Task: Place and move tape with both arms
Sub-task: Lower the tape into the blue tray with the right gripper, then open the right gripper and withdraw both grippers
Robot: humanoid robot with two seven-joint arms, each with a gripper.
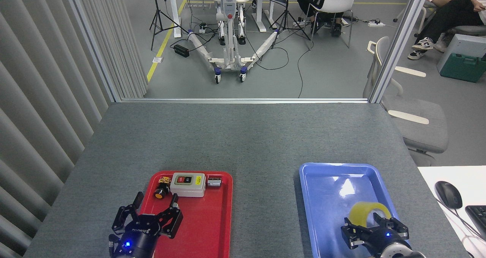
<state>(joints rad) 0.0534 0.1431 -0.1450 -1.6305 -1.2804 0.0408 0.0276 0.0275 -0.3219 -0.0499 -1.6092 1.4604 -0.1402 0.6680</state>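
A: Only the head view to go on. Where is the tape (365, 211)?

B: At the near right part of the blue tray (326, 170). The right claw (374, 233) has its black fingers open at the roll's near side, so the roll is no longer in its grip. Whether the tape touches the tray floor cannot be told; the claw covers its lower edge.

A: And the other arm?

B: The left claw (146, 222) hangs over the near left edge of the red tray (216, 227), fingers spread apart and holding nothing. Its blue light is on. It is well apart from the tape, with bare tabletop (243, 136) between the two trays.

A: What is on the red tray?

B: A grey switch box (188, 184) at the far end, a small yellow-and-black knob (161, 191) on its left, and a small metal piece (214, 182) on its right. None of them belongs to the task, and the left claw touches none.

A: So how far along is it?

B: By judgement, the placing step is under way and unfinished: the tape is released at the blue tray, but the claw is still beside it. What seems left is to draw the right claw away, and then the moving part, which presumably brings in the left arm. Nothing yet shows that arm involved with the tape.

A: Anything off the tabletop?

B: A mouse (448, 194) on a white desk at the right; irrelevant here.
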